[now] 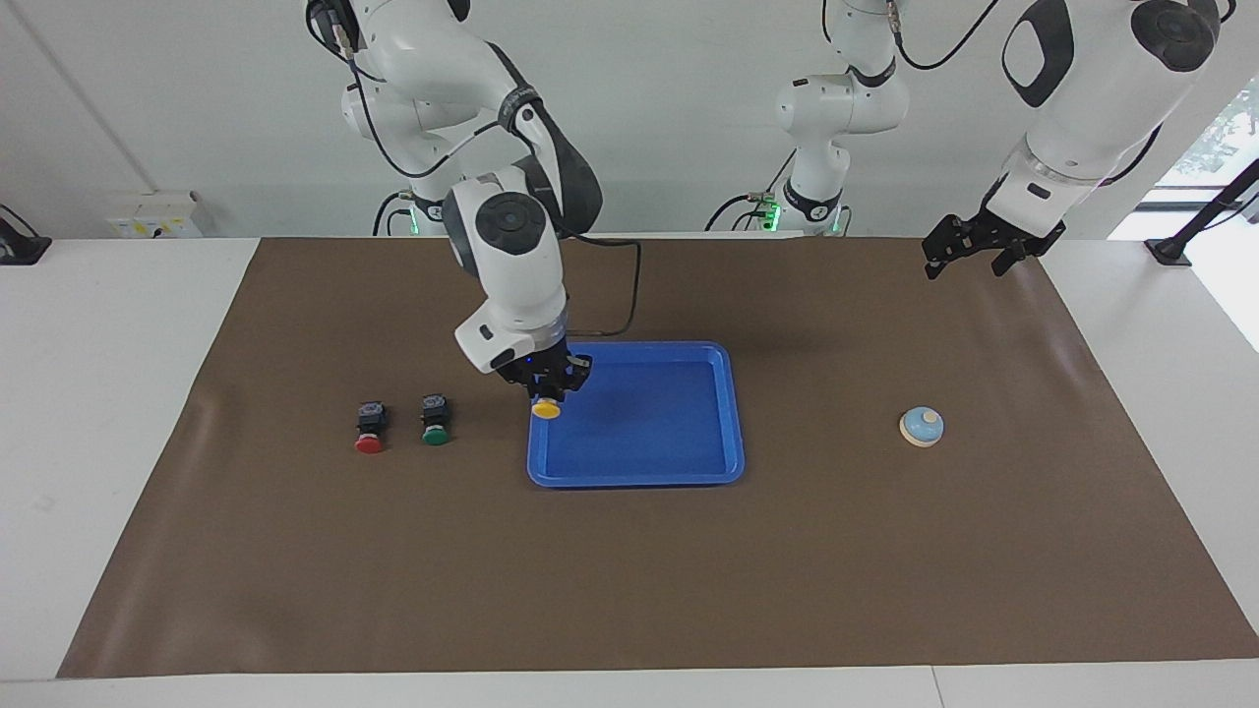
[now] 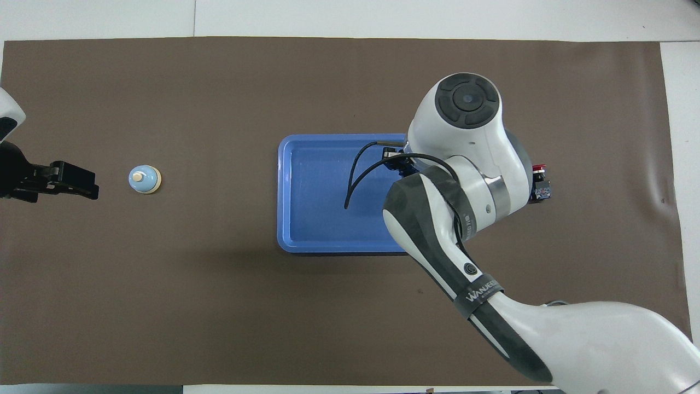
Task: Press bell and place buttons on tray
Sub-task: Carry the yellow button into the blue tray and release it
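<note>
**Yellow button carried over the tray's edge; release pending**

My right hand [image 1: 547, 385] is clamped on the yellow button [image 1: 546, 410], cap pointing away from the robots, and hangs over the blue tray [image 1: 733, 413] at the rim toward the right arm's end of the surface. The button hangs directly beneath the hand, so the coming move, in my judgement, turns on one relation: whether the button stands inside the rim or over it. From the facing view it appears just inside, above the tray floor, not yet resting on it (the height I cannot fix).

My left hand [image 1: 969, 248] waits with its fingers apart, raised at the left arm's end of the surface. It is the nearer hand to the bell [image 1: 922, 426], which sits on the brown mat [image 1: 629, 570], well apart from the tray.

The red button [image 1: 369, 430] and green button [image 1: 435, 420] lie side by side on the mat, each with its long axis running toward and away from the robots, cap on the farther end.

Hidden: from overhead my own forearm covers the right hand, the yellow button, the green button and the tray's near corner.
</note>
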`<act>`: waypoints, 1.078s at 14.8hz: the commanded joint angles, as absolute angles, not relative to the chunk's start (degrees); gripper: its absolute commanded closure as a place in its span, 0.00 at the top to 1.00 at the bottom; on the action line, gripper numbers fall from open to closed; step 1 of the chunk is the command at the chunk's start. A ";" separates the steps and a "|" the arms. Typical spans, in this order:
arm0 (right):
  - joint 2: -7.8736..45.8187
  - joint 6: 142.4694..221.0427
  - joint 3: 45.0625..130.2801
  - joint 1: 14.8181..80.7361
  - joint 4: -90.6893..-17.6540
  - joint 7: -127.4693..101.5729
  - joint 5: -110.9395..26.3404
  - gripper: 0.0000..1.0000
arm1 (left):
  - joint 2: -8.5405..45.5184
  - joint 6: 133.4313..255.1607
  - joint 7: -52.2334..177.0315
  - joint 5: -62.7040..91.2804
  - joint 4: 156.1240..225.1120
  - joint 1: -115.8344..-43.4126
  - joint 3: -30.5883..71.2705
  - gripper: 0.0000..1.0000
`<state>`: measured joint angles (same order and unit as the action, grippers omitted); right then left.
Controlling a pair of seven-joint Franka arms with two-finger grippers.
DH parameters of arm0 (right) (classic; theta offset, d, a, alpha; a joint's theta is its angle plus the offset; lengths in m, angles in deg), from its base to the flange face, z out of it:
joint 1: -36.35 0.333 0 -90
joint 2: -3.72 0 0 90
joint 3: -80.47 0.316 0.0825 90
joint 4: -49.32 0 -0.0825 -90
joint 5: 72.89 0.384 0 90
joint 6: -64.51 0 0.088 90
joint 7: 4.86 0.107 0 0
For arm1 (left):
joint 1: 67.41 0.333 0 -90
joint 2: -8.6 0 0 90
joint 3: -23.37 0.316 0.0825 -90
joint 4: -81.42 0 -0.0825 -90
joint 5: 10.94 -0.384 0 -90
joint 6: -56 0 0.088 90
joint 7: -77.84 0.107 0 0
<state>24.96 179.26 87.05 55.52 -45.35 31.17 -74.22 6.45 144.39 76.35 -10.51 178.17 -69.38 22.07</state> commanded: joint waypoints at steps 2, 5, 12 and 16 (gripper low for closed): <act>27.36 188.68 86.80 56.04 -50.16 33.63 -74.30 0.03 | 5.70 143.63 76.35 -10.32 178.28 -69.52 22.31 1.00; 27.19 189.66 86.80 56.30 -51.58 33.98 -74.30 0.47 | 5.70 143.63 76.35 -10.32 178.28 -69.52 22.31 1.00; 24.74 183.18 86.18 52.29 -50.00 30.15 -74.82 1.00 | 5.70 143.63 76.35 -10.32 178.28 -69.52 22.31 1.00; 20.34 179.74 86.10 42.53 -52.36 14.69 -74.91 1.00 | 5.70 143.63 76.35 -10.32 178.28 -69.52 22.31 1.00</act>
<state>23.11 180.90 85.38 47.59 -49.65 21.42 -74.56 6.45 144.39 76.35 -10.51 178.17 -69.38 22.07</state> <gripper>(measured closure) 0.000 0.000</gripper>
